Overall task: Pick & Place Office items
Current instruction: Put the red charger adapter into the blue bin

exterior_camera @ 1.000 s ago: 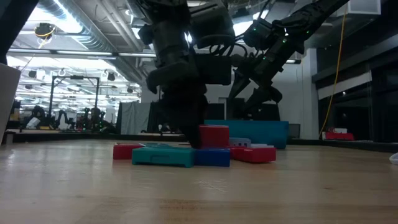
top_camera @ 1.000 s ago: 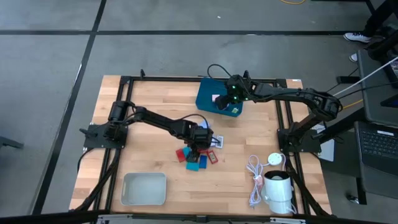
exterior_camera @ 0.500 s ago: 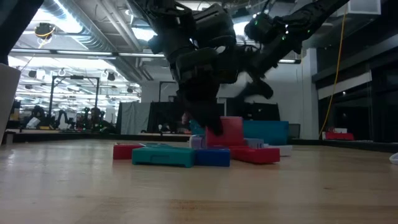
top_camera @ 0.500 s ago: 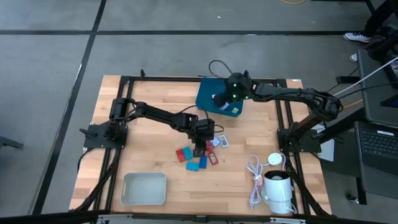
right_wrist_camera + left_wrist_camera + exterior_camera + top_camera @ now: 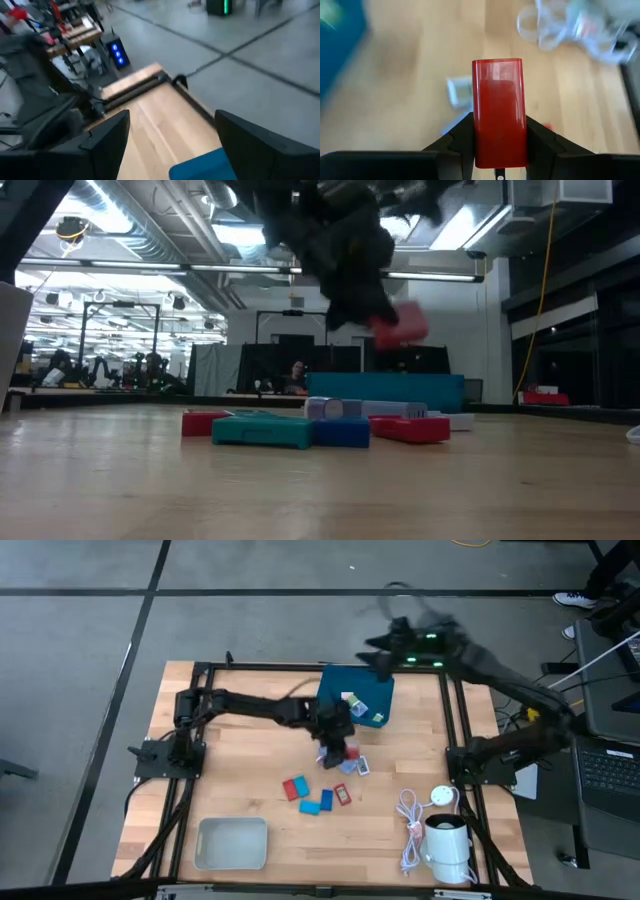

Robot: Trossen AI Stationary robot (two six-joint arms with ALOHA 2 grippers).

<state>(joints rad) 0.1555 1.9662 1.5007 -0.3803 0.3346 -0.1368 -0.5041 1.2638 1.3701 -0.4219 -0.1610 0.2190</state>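
A red rectangular piece (image 5: 498,112) hangs clear above the table with my left gripper (image 5: 337,747) shut on it, just near of the blue box (image 5: 355,695). The low view shows it tilted in the air (image 5: 400,326). Other office items lie on the wood: a red piece (image 5: 294,787), two teal ones, a blue one, a small red one (image 5: 342,794) and a pale one (image 5: 358,766). A white and a green bit lie in the box. My right gripper (image 5: 170,145), open with nothing between its fingers, is raised over the box's far edge (image 5: 378,646). My left gripper pinches the red piece by its two long sides (image 5: 480,142) between its two fingers (image 5: 457,142), at the end nearest the wrist. The fingers slant downward and lie along the piece, which sticks out ahead of them. It hangs tilted, clear of the table and the pile.
A white tray (image 5: 232,843) sits at the near left. A coiled white cable (image 5: 408,830) and a white cylindrical device (image 5: 447,840) stand at the near right. Black frame rails (image 5: 458,730) run along the table's sides. Bare wood lies left of the pile.
My left gripper has risen from the pile with the red piece and swung toward the far edge, up to the blue box; the piece is now lifted clear and tilted. My right gripper has gone up and toward the far edge, away from the inside of the box.
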